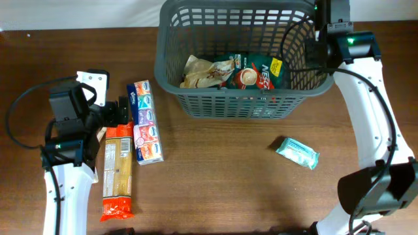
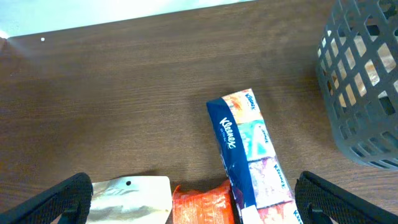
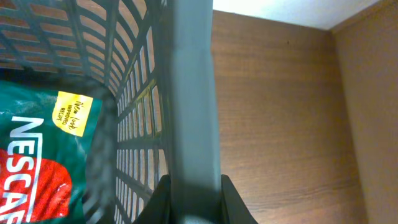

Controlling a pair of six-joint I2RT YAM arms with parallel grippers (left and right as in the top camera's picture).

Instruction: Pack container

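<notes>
The container, a dark grey lattice basket [image 1: 238, 104], stands at the back middle of the table. Inside it lie a green Nescafe packet [image 1: 258, 73] and a crumpled beige packet [image 1: 202, 72]. My right gripper [image 1: 319, 51] is shut on the basket's right rim [image 3: 193, 93], one finger on each side of the wall. My left gripper [image 2: 199, 211] stands wide open at the table's left. On the table below it lie the near end of a Kleenex tissue pack [image 2: 249, 149], an orange packet [image 2: 202, 205] and a white pouch [image 2: 130, 196].
A teal packet [image 1: 297, 152] lies on the wood to the right, in front of the basket. The long orange pasta packet [image 1: 117, 173] runs towards the front edge beside the tissue pack [image 1: 145, 121]. The basket's corner [image 2: 364, 81] shows at the right of the left wrist view.
</notes>
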